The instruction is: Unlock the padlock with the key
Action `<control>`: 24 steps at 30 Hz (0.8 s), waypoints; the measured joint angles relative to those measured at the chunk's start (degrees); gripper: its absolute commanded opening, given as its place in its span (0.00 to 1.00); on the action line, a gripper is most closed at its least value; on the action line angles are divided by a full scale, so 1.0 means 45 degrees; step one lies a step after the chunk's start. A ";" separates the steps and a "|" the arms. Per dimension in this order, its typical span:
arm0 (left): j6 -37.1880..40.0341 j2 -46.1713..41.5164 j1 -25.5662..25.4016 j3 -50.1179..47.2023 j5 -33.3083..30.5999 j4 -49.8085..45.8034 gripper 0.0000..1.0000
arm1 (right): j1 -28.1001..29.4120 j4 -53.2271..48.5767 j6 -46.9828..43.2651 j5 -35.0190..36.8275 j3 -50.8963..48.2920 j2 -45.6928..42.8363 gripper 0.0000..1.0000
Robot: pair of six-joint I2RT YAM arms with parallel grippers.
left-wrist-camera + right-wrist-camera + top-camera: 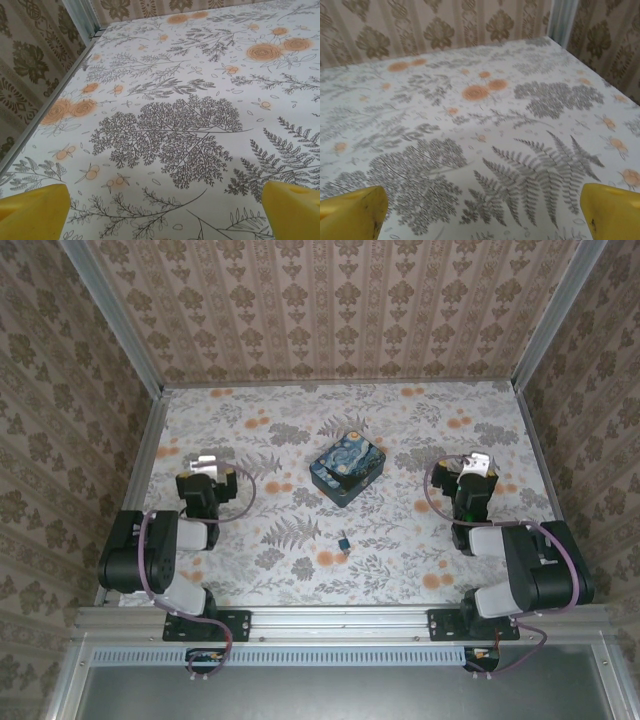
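Left wrist view: left claw spread wide, empty over the bench; right claw likewise; padlock lies well apart.

Soft, even room light.
From overhead the worktop is evenly lit, with faint shadows beside the arms; the right wrist view is hazy, its yellow fingers blurred at the bottom corners.

Brass-and-blue padlock, swirl-blue tin, floral table
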 measured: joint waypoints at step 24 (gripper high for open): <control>0.0185 -0.0005 0.0884 0.0860 0.2463 -0.0957 1.00 | -0.0131 -0.0481 -0.0500 -0.1583 0.1180 0.1311 1.00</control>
